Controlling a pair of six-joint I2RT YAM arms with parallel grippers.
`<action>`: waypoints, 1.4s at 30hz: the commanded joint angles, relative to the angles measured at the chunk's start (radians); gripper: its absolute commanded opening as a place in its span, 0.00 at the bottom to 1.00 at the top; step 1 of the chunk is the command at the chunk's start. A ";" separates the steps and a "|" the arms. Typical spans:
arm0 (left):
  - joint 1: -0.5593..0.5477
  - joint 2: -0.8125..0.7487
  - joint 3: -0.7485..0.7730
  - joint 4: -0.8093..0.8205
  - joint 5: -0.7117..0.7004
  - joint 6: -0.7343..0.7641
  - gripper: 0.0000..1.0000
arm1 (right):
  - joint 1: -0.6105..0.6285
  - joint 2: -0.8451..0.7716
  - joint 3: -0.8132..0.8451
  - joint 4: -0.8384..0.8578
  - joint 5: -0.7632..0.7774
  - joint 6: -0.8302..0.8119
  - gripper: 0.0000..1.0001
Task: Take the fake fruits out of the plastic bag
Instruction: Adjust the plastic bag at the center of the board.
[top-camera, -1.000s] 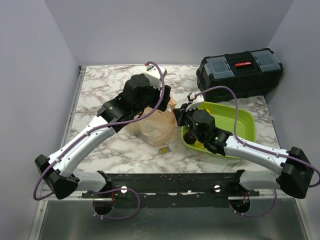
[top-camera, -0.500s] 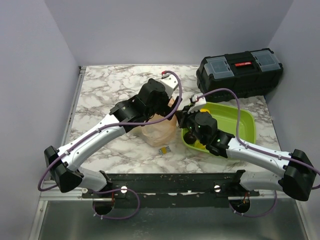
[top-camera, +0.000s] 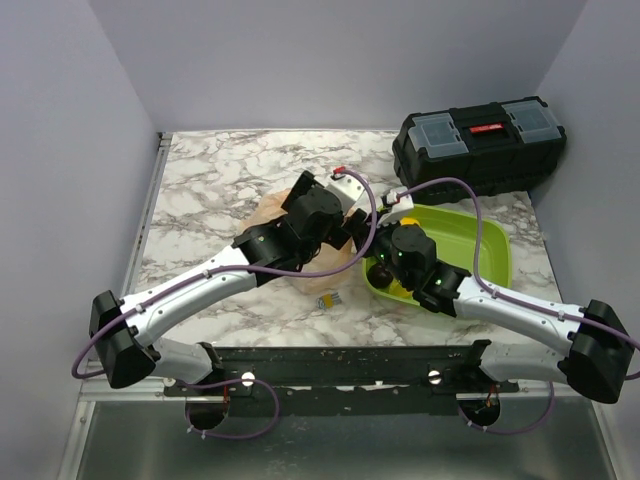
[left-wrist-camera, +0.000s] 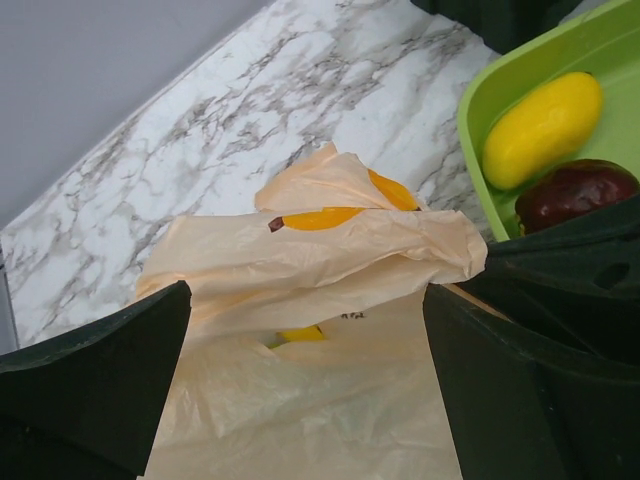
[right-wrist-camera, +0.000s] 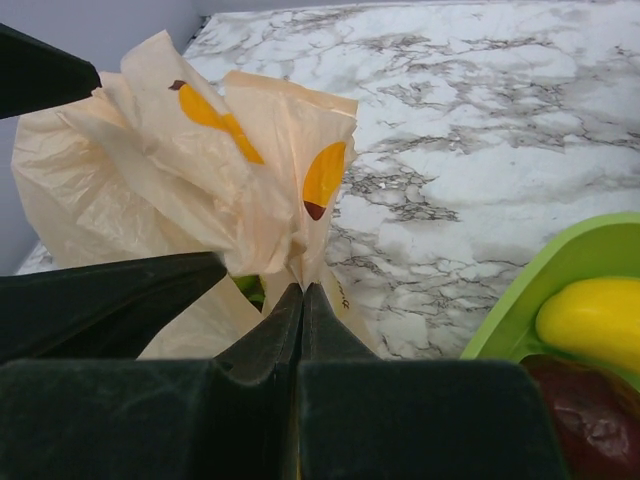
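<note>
The plastic bag (left-wrist-camera: 330, 250) is peach with orange marks and lies crumpled on the marble next to the green tray (left-wrist-camera: 500, 80). My left gripper (left-wrist-camera: 305, 380) is open, with a finger on each side of the bag's upper layers. A yellow-green patch (left-wrist-camera: 300, 333) shows inside the bag's mouth. My right gripper (right-wrist-camera: 303, 290) is shut on a fold of the bag (right-wrist-camera: 200, 180); a bit of green (right-wrist-camera: 250, 290) shows inside beside it. A yellow oval fruit (left-wrist-camera: 545, 125) and a dark purple fruit (left-wrist-camera: 575, 195) lie in the tray. In the top view both grippers meet at the bag (top-camera: 272, 208).
A black toolbox (top-camera: 480, 140) stands at the back right behind the tray (top-camera: 490, 245). A tiny yellow-and-grey clip (top-camera: 328, 300) lies on the marble in front of the bag. Grey walls close the table on three sides.
My left arm has turned and come down a little over the bag, and its gripper now sits close to the right one. The right gripper has kept its hold at the tray's left end.
</note>
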 joint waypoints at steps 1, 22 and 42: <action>-0.009 0.011 -0.044 0.124 -0.116 0.083 0.99 | -0.004 -0.020 -0.004 0.009 -0.031 0.026 0.01; 0.277 0.024 0.215 -0.150 0.113 -0.204 0.18 | -0.011 0.083 0.226 -0.162 0.121 0.030 0.01; 0.553 0.118 0.642 -0.143 0.329 -0.158 0.00 | -0.206 0.602 0.961 -0.130 0.006 -0.231 0.01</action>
